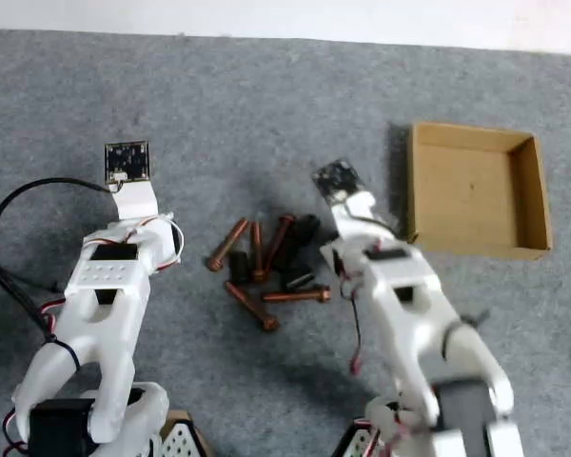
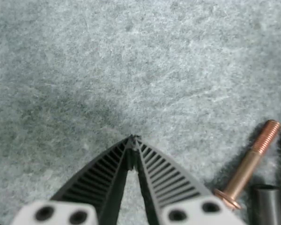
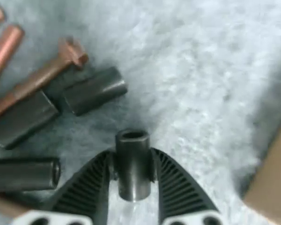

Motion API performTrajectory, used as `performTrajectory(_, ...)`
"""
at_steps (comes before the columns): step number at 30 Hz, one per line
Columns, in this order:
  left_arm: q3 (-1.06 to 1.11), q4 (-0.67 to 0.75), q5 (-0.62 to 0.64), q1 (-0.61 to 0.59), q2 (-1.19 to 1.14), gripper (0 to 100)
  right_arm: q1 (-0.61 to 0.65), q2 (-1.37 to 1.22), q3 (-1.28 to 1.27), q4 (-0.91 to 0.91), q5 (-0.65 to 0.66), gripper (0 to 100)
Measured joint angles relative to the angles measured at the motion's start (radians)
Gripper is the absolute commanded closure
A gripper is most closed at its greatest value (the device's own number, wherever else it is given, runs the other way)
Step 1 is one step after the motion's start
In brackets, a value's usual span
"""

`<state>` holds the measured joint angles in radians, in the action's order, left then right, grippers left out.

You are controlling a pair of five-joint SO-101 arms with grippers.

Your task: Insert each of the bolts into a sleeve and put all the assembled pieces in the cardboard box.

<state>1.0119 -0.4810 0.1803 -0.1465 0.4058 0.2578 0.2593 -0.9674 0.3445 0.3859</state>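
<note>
Your right arm (image 1: 400, 295) stands between the pile (image 1: 257, 252) of parts and the box (image 1: 542, 205), with its wrist close to the box's side wall. The right jaws are clamped on a dark sleeve (image 3: 132, 164). It sits between the two ribbed fingers (image 3: 175, 187), lying along them with its open end out past their tips, over the grey worktop (image 3: 201, 70). You cannot tell whether the sleeve touches the worktop.

Three more sleeves lie near the held one: one just beyond it (image 3: 93, 91), one beside that (image 3: 21, 119) and one off to the side of the fingers (image 3: 23, 174). A copper bolt (image 3: 42, 77) lies against the first two.

Your left arm (image 1: 114, 286) is on the far side of the pile, well apart from the box. The left jaws are closed tip to tip with nothing between them, over bare worktop. A bolt (image 2: 250, 164) lies just beside them, and the end of a sleeve (image 2: 267, 204) sits near its head.

From above, five bolts (image 1: 295, 296) and several dark sleeves (image 1: 307, 228) lie loose in one cluster between the two arms. Some touch or cross each other. All of them are on the worktop, outside the box. The box stands open-topped, with its nearest wall beside the right arm.
</note>
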Motion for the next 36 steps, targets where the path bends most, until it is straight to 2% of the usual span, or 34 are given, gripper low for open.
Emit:
performTrajectory(5,0.000,0.000,0.000,0.000,0.000,99,-0.014,0.279,-0.218,-0.069,-0.054,99.4)
performTrajectory(10,0.000,0.000,0.000,0.000,0.000,99,-0.017,0.468,-0.325,-0.069,-0.055,99.4)
performTrajectory(19,0.000,0.000,0.000,0.000,0.000,99,-0.035,0.505,-0.353,-0.069,-0.064,99.4)
performTrajectory(25,0.000,0.000,0.000,0.000,0.000,99,-0.130,0.532,-0.353,-0.069,-0.176,99.4)
performTrajectory(33,0.000,0.009,0.000,0.012,0.000,99,-0.158,0.758,-0.457,-0.074,-0.239,99.4)
performTrajectory(36,-0.002,0.026,0.000,0.074,0.000,94,-0.147,0.853,-0.520,-0.075,-0.241,99.4)
